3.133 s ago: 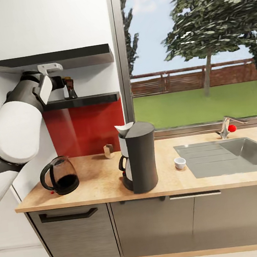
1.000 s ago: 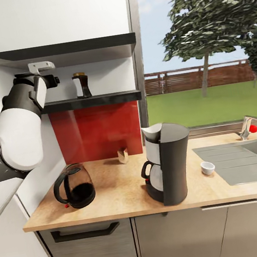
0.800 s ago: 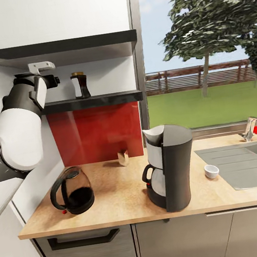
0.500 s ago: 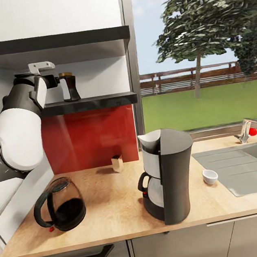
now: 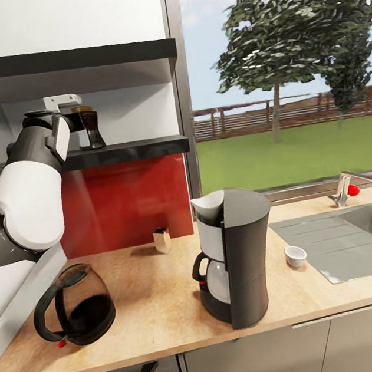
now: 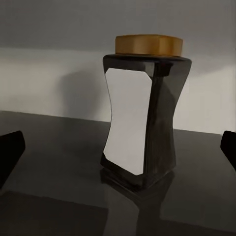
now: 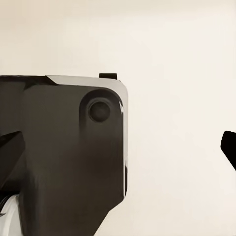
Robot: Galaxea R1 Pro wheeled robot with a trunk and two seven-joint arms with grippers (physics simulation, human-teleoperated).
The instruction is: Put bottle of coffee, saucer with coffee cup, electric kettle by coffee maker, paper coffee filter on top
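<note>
The countertop (image 5: 157,309) carries the coffee maker (image 5: 235,256) near its front edge, with the filter (image 5: 208,202) on top, the kettle (image 5: 73,307) toward the left end, and the cup (image 5: 295,256) beside the sink. The bottle (image 6: 142,115) stands upright on the shelf (image 5: 127,152), its long axis vertical, straight ahead of the left gripper (image 6: 118,147) — the nearer one. Its fingers (image 6: 10,152) are spread wide, either side of the bottle, holding nothing. The right gripper (image 7: 118,152) is likewise open and empty.

A red backsplash (image 5: 123,204) covers the wall. A small box (image 5: 161,240) stands at its foot. A tap (image 5: 342,187) with a red knob sits behind the sink (image 5: 343,243). Outside the window, a tree (image 5: 283,40), lawn (image 5: 294,155) and fence (image 5: 294,111).
</note>
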